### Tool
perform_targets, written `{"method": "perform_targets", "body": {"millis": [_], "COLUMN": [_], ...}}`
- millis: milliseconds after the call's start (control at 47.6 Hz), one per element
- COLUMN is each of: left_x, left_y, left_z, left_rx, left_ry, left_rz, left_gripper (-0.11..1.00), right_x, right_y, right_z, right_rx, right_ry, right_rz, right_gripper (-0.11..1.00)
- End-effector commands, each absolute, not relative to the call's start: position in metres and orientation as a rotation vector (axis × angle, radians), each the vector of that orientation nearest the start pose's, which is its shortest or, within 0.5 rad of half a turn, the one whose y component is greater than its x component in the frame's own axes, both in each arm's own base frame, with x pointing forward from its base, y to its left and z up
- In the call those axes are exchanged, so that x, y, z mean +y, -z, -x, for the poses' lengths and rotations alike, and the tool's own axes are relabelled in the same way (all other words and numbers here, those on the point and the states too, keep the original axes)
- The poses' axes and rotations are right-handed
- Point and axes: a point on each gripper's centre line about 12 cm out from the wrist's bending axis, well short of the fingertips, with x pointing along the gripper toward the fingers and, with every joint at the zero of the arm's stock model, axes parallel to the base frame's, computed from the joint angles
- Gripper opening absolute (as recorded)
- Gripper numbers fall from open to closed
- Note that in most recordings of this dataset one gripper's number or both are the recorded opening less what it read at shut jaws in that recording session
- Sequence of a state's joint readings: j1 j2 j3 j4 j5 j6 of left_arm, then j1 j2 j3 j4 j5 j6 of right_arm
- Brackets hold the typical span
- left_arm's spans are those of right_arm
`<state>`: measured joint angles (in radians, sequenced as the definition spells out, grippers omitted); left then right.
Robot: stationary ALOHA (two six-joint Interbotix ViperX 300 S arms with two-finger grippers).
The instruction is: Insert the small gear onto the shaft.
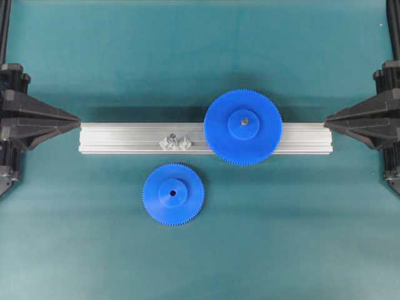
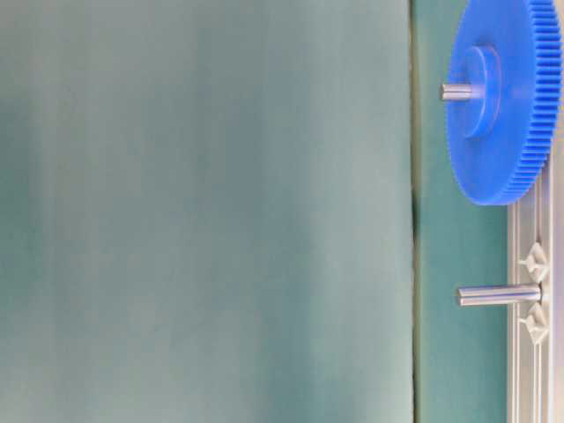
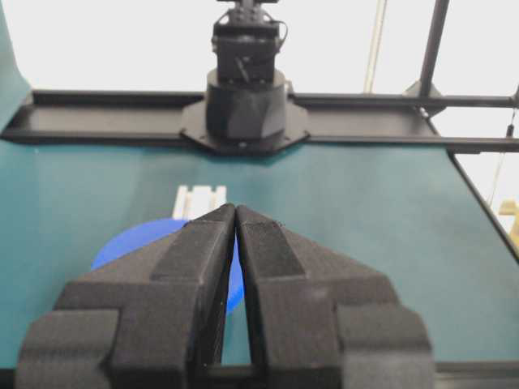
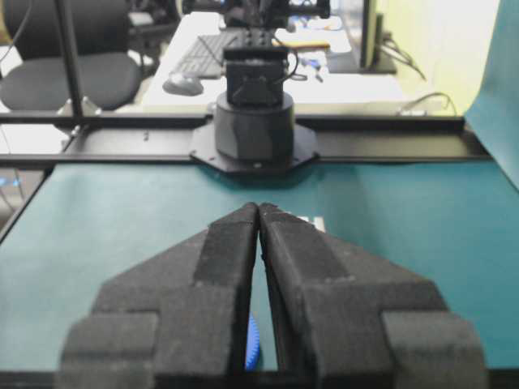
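The small gear (image 1: 173,194) lies flat on the teal mat in front of the rail, hub up, with nothing touching it. The shaft (image 1: 175,140) stands bare on the rail between two clear diamond-shaped pieces. From table level the shaft (image 2: 498,294) shows as a silvery pin. My left gripper (image 1: 78,119) hovers high above the rail's left end, shut and holding nothing. The right gripper (image 1: 326,120) hovers high above the rail's right end, also shut on nothing. In the wrist views the left gripper's (image 3: 235,209) and the right gripper's (image 4: 258,206) fingertips meet.
An aluminium rail (image 1: 125,132) runs across the mat. The larger blue gear (image 1: 242,127) sits on its right part on a grey pin (image 2: 454,91). A blue gear edge (image 3: 130,239) shows behind the left fingers; which gear it is I cannot tell.
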<state>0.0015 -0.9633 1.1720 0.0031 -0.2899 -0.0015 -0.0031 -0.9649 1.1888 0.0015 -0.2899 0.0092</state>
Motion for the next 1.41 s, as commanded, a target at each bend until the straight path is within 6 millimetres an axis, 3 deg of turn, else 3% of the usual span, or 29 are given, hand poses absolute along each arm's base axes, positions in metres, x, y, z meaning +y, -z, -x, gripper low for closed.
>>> {"method": "perform_targets", "body": {"millis": [0, 63, 105, 273, 546, 1050, 1386], "left_x": [-0.003, -0.005, -0.006, -0.009, -0.009, -0.009, -0.015], "left_y": [-0.280, -0.275, -0.274, -0.271, -0.272, -0.300, -0.281], "left_z": [-0.203, -0.207, -0.209, -0.217, -0.218, -0.227, -0.245], "left_rx": [-0.012, 0.029, 0.046, 0.085, 0.114, 0.199, 0.339], "left_ry": [0.016, 0.026, 0.032, 0.042, 0.042, 0.036, 0.046], "left_rz": [0.001, 0.009, 0.012, 0.013, 0.012, 0.033, 0.064], "left_gripper": [0.10, 0.05, 0.01, 0.00, 0.00, 0.00, 0.00], "right_x": [-0.001, -0.001, -0.001, -0.001, 0.000, -0.006, -0.009], "right_y": [-0.289, -0.283, -0.280, -0.276, -0.263, -0.242, -0.238], "right_z": [-0.200, -0.201, -0.201, -0.201, -0.200, -0.209, -0.209], "right_rx": [-0.064, -0.029, -0.002, 0.072, 0.205, 0.391, 0.411], "right_ry": [0.005, 0.009, 0.009, 0.010, 0.011, 0.042, 0.057], "right_rz": [-0.015, -0.041, -0.057, -0.088, -0.092, -0.093, -0.097], "right_gripper": [0.16, 0.17, 0.12, 0.00, -0.01, -0.01, -0.01]}}
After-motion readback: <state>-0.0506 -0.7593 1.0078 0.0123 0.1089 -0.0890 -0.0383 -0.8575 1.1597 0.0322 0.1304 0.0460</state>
